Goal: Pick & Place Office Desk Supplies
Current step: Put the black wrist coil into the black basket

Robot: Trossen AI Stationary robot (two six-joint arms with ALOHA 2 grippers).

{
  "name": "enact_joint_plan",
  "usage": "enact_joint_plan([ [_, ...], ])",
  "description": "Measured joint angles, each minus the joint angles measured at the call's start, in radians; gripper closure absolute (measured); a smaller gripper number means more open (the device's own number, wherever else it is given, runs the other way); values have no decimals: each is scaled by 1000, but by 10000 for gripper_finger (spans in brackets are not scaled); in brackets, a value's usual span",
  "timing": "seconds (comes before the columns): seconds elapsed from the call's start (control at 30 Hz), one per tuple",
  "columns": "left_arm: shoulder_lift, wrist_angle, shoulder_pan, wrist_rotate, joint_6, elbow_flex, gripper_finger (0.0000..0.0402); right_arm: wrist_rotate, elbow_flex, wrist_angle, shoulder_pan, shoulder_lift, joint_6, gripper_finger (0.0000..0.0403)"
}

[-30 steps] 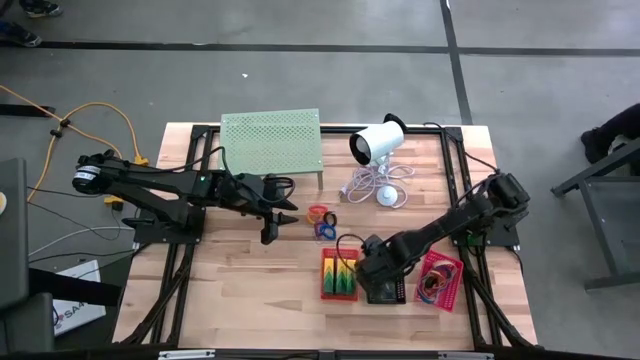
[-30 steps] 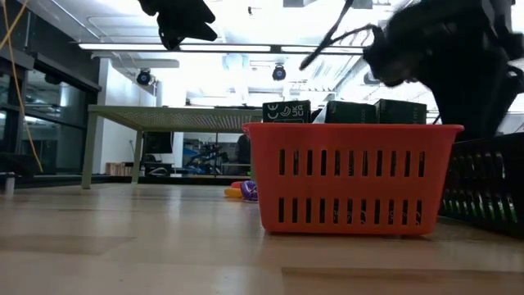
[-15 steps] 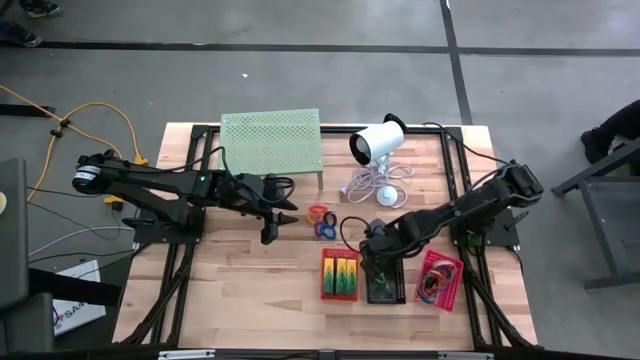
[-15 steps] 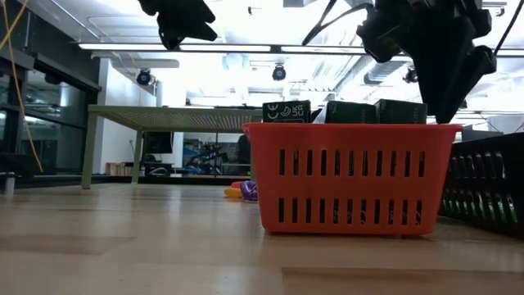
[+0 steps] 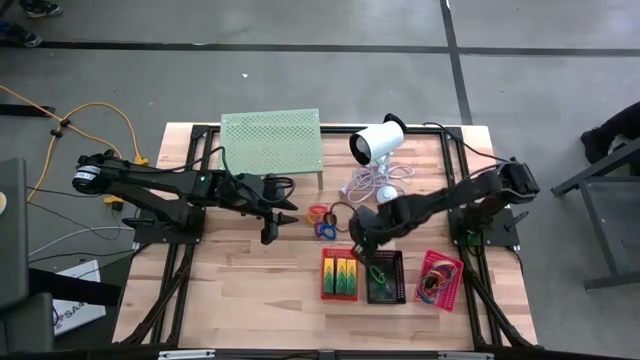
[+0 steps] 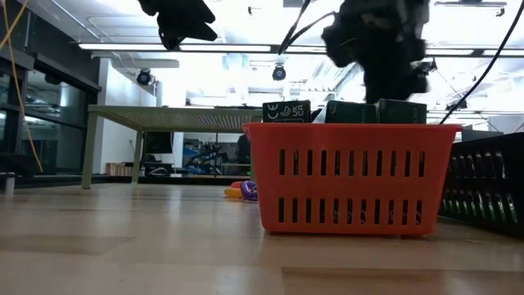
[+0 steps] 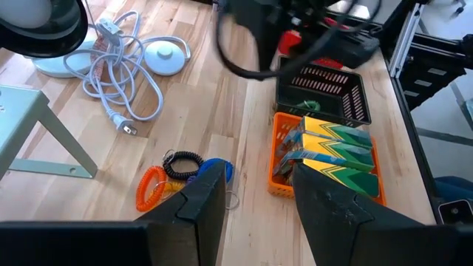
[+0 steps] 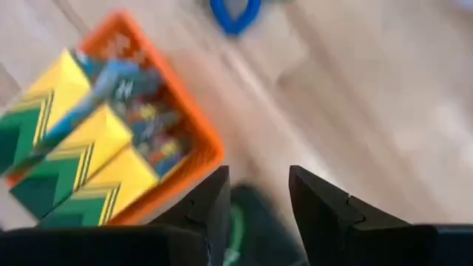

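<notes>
A red mesh basket holding green-and-yellow packs stands near the table's front. A black basket beside it holds a green loop. To its right, a pink basket holds rubber bands. Red, black and blue coiled loops lie flat on the wood behind the baskets. My right gripper hangs open above the table between the loops and the baskets, pointing steeply down, with nothing between its fingers. My left gripper hovers open left of the loops, also empty.
A pale-green perforated metal stand sits at the far edge. A white cylinder device with a coiled cable lies to its right. Bare wood stretches left of the red basket, toward the front left corner.
My right gripper has risen from over the black basket and travelled toward the table's far edge and a little left, closer to the loops, rolling at the wrist as it went. The green loop in the black basket now shows uncovered. My left arm has kept still.
</notes>
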Motion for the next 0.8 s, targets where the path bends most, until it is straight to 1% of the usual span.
enact_joint_plan([
  [0.17,0,0,0,0,0,0,249,-6,-2,113,-98,31,-217,275],
  [0.27,0,0,0,0,0,0,249,-10,2,218,-154,49,-356,275],
  [0.4,0,0,0,0,0,0,249,-28,0,293,-224,50,-507,275],
  [0.6,0,1,0,0,0,0,249,-33,0,340,-280,49,-634,275],
  [0.8,0,1,0,0,0,0,249,-20,0,361,-290,49,-676,275],
])
